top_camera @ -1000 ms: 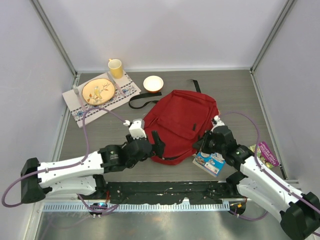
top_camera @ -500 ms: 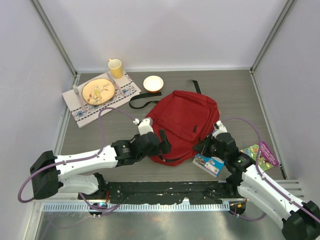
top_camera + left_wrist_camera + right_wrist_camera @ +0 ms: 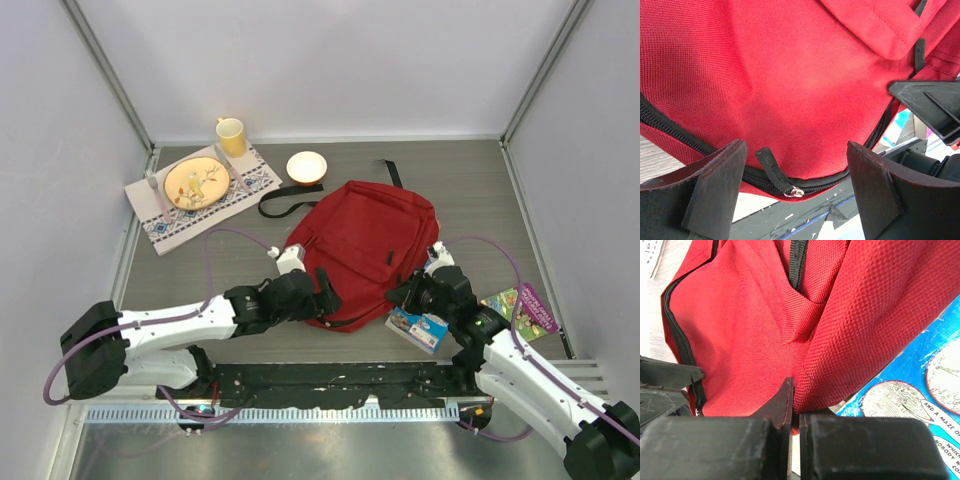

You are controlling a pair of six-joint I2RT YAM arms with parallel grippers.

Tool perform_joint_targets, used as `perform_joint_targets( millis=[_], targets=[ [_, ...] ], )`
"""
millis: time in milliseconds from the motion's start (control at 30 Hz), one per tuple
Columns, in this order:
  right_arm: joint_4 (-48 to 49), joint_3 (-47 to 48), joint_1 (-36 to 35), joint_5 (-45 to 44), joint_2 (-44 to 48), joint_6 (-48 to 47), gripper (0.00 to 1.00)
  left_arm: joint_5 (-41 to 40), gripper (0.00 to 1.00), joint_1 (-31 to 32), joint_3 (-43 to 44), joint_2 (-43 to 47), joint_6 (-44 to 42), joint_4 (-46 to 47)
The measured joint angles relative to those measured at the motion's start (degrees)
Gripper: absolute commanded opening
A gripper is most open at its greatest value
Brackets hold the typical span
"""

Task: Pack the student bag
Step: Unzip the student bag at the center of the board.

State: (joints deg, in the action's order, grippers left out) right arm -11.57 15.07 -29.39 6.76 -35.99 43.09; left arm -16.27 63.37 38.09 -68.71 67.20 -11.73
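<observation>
The student bag [image 3: 365,240], a dark-red backpack with black zipper lines, lies flat in the middle of the table. My left gripper [image 3: 325,290] stands open at the bag's near-left edge. In the left wrist view its fingers [image 3: 715,185] flank the black zipper pull tab [image 3: 771,170] without touching it. Red fabric [image 3: 790,75] fills that view above the tab. My right gripper [image 3: 405,293] is at the bag's near-right corner. In the right wrist view the right gripper [image 3: 796,412] is shut on a fold of the bag's red cloth [image 3: 850,330].
A blue booklet [image 3: 418,327] lies under the bag's near-right corner, and a purple-green booklet [image 3: 528,306] is further right. At the back left a placemat [image 3: 250,185] carries a plate [image 3: 195,183]. A yellow cup [image 3: 231,135], a white bowl [image 3: 306,165] and the bag's black strap [image 3: 285,196] are near it.
My left arm has reached rightward to the bag's near edge and its jaws have narrowed slightly. The right gripper has kept its hold on the bag's corner and stayed in place.
</observation>
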Motion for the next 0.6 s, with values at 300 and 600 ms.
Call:
perform_joint_targets(
  millis=[300,600],
  targets=[
    [0.0,0.0,0.0,0.0,0.0,0.7,0.01,2.1,0.72,0.0,-2.3,-0.7,1.1,4.3],
    [0.2,0.0,0.0,0.0,-0.2,1.1,0.01,4.4,0.54,0.0,-5.5,-0.4,1.7,9.0]
  ],
)
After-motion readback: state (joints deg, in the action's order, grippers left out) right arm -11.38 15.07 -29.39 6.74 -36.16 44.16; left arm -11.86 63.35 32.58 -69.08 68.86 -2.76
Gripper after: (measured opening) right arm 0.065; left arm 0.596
